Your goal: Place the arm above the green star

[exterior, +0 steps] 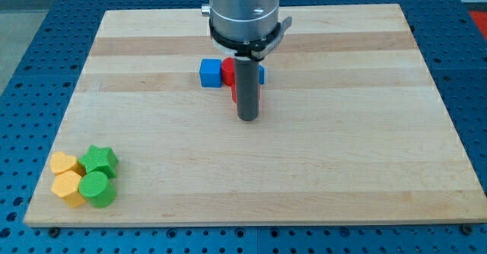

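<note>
The green star [100, 160] lies near the board's bottom left corner, touching a green round block [97, 189] just below it. My tip [247, 119] is at the end of the dark rod near the board's middle, far to the right of and above the green star. The rod stands in front of a red block [237, 87] and hides part of it.
Two yellow blocks [64, 164] [68, 188] sit left of the green pair. A blue cube [211, 72] sits left of the red block, and another blue block [261, 74] peeks out right of the rod. The wooden board [342, 132] lies on a blue perforated table.
</note>
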Robot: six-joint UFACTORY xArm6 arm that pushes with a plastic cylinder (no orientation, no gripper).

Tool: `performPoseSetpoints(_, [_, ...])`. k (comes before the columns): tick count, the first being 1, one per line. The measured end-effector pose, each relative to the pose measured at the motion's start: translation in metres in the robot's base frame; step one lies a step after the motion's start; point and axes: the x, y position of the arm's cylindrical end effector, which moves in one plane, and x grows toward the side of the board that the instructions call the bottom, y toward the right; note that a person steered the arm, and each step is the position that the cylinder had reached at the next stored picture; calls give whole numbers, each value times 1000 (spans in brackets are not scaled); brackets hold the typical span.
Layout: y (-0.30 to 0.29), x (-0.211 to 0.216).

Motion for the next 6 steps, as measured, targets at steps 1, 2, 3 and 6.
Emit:
performPoseSetpoints(1, [3,-10])
performPoseSetpoints(2, [2,-5])
performPoseSetpoints(3, [-26,23])
performPoseSetpoints(6, [-125,96])
